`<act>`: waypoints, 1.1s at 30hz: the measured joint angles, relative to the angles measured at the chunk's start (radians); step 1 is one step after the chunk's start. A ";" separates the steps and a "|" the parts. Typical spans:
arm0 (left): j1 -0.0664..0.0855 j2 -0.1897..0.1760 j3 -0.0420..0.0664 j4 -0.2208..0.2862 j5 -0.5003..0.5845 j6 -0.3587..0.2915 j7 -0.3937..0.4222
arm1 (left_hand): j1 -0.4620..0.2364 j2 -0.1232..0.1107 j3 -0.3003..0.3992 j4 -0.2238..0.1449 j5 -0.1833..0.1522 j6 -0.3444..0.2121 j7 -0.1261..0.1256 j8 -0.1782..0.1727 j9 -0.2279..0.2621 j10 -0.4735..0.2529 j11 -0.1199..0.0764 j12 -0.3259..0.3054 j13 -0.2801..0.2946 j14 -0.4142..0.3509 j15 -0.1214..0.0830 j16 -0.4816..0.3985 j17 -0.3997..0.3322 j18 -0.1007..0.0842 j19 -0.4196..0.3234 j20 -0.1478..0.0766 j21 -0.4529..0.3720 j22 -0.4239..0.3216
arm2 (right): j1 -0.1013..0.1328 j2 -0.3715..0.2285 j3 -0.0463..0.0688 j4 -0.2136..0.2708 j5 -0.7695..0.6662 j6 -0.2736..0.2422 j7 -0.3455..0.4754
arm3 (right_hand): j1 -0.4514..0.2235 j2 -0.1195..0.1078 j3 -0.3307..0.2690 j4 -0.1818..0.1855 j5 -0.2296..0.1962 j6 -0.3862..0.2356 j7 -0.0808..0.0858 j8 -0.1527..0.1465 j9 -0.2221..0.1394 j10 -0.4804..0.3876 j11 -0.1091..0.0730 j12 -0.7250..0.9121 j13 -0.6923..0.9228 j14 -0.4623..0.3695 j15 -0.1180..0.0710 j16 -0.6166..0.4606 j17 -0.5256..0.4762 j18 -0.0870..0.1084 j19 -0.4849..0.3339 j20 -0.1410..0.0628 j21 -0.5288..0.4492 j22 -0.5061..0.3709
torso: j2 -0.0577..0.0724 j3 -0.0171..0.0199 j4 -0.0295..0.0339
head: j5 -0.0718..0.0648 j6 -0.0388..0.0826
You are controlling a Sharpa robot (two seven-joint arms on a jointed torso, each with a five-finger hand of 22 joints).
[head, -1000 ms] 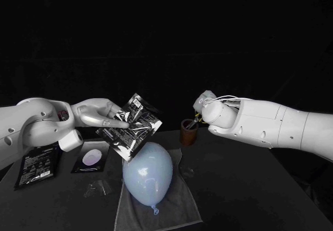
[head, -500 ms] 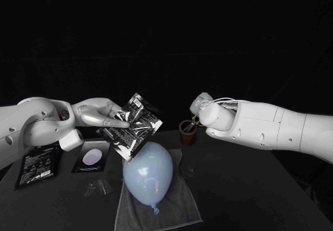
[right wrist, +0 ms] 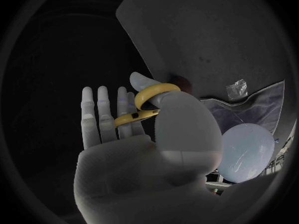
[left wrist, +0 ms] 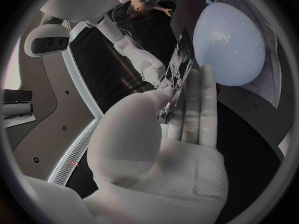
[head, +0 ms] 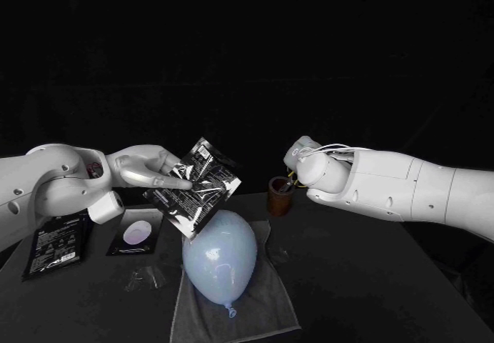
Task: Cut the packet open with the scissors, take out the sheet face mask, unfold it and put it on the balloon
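Note:
My left hand (head: 144,170) holds the black and silver packet (head: 195,187) upright above the table, pinched between thumb and fingers (left wrist: 199,104); the packet (left wrist: 177,74) hangs just over the pale blue balloon (head: 219,257). The balloon (left wrist: 230,45) lies on a grey cloth (head: 252,314). My right hand (head: 309,168) is at the brown cup (head: 280,199) that holds the scissors. Its thumb is hooked through a yellow scissor handle (right wrist: 149,97), the other handle lies against the straight fingers (right wrist: 106,114). The blades are hidden in the cup.
Two more dark packets (head: 53,246) (head: 136,232) lie flat at the left of the table. A scrap of clear plastic (head: 144,279) sits beside the cloth's left edge. The balloon (right wrist: 246,152) and cloth (right wrist: 249,104) lie to the left of the right hand.
My right hand has shifted slightly at the cup's scissor handles. The left hand and packet have stayed put.

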 measured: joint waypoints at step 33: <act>0.000 0.001 0.000 -0.007 0.000 0.000 -0.005 | 0.000 0.000 0.000 0.000 0.000 -0.004 -0.001 -0.001 0.000 0.000 0.000 0.000 0.000 0.000 0.001 0.000 -0.001 0.000 0.000 0.000 -0.001 -0.001 | 0.004 -0.023 0.000 0.055 0.050 -0.054 0.015 | 0.018 -0.005 -0.053 -0.024 0.000 -0.008 -0.072 -0.043 -0.025 -0.172 0.041 0.017 0.000 -0.218 0.118 -0.163 -0.128 -0.033 -0.283 0.040 -0.009 -0.319 | 0.000 -0.0006 0.0010 | 0.007 -0.002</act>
